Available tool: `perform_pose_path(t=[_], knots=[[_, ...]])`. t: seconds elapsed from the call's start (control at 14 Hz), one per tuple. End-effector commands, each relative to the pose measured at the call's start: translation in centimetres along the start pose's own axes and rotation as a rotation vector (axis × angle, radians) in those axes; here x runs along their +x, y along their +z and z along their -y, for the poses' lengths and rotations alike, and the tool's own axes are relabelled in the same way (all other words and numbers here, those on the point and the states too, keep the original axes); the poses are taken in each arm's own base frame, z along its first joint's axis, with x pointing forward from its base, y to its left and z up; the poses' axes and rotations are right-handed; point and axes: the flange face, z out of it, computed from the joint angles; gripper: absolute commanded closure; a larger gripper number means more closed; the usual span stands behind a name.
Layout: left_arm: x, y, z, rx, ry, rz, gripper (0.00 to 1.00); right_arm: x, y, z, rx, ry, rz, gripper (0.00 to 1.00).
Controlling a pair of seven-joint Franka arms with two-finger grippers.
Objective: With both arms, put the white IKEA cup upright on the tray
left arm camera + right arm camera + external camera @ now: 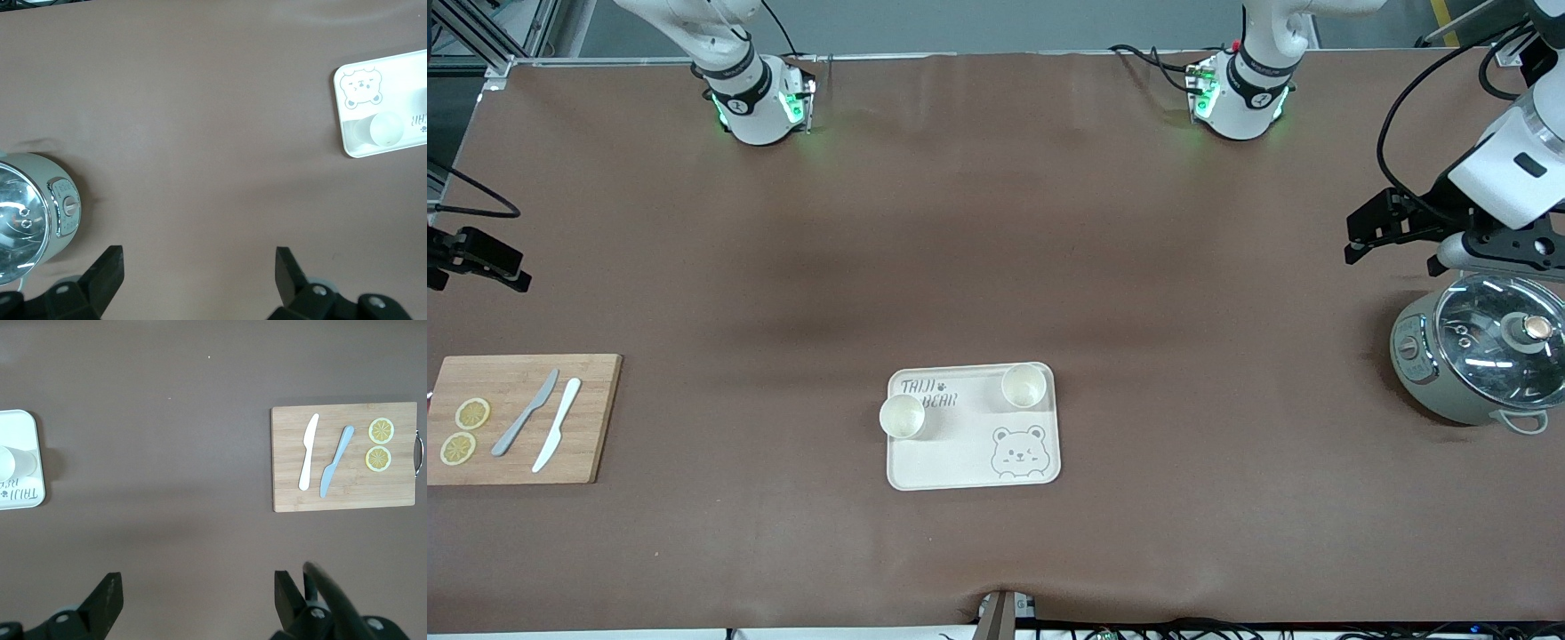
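Cream tray (pixel 971 462) sits mid-surface, near the front camera, carrying two white cups (pixel 902 416) (pixel 1024 386), both upright, so the placing looks finished. Left tool (pixel 197 263) hangs wide and empty by one cooker (pixel 1476 360); right tool (pixel 193 587) hangs wide and empty near one board (pixel 516 418) with two knives, two lemon slices.

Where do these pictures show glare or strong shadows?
Front view: white glare streaks on the glass lid of the cooker, green glow at both arm bases. Left wrist view: same lid reflects brightly. Right wrist view: the cutting board casts a thin shadow.
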Motion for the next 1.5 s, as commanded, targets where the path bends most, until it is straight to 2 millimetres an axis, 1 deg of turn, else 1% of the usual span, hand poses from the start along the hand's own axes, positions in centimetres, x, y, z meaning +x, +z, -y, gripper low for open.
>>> perform_pose_path(t=[0.0, 0.21, 0.36, 0.43, 0.5, 0.64, 0.86, 1.07, 1.29, 1.43], knots=[[0.1, -0.6, -1.1, 0.018, 0.007, 0.005, 0.00, -0.3, -0.5, -0.5, 0.012, 0.000, -0.005, 0.00], [0.1, -0.5, -1.6, 0.016, 0.006, 0.007, 0.00, -0.3, -0.3, -0.7, 0.017, 0.015, 0.000, 0.00], [0.1, -0.4, -1.3, 0.017, 0.008, 0.008, 0.00, -0.3, -0.2, -0.9, 0.066, 0.030, -0.001, 0.00], [0.1, -0.4, -1.1, 0.019, 0.008, 0.008, 0.00, -0.4, -0.1, -1.6, 0.075, 0.044, 0.000, 0.00], [0.2, -0.5, -0.9, 0.019, 0.003, 0.003, 0.00, -0.4, 0.1, -1.7, 0.075, 0.048, 0.004, 0.00], [0.2, -0.7, -0.8, 0.021, 0.004, -0.004, 0.00, -0.5, 0.0, -1.7, 0.075, 0.046, 0.007, 0.00], [0.3, -0.8, -0.6, 0.072, 0.006, -0.014, 0.00, -0.8, -0.2, -1.5, 0.064, 0.039, 0.011, 0.00], [0.4, -1.1, -1.1, 0.063, 0.003, -0.032, 0.00, -0.8, -0.2, -1.2, 0.057, 0.033, 0.013, 0.00], [0.4, -1.0, -1.2, 0.064, -0.036, -0.034, 0.00, -0.8, -0.2, -1.3, 0.055, 0.033, 0.013, 0.00], [0.4, -1.3, -1.4, 0.058, -0.033, -0.049, 0.00, -0.8, -0.1, -1.2, 0.056, 0.031, 0.015, 0.00]])
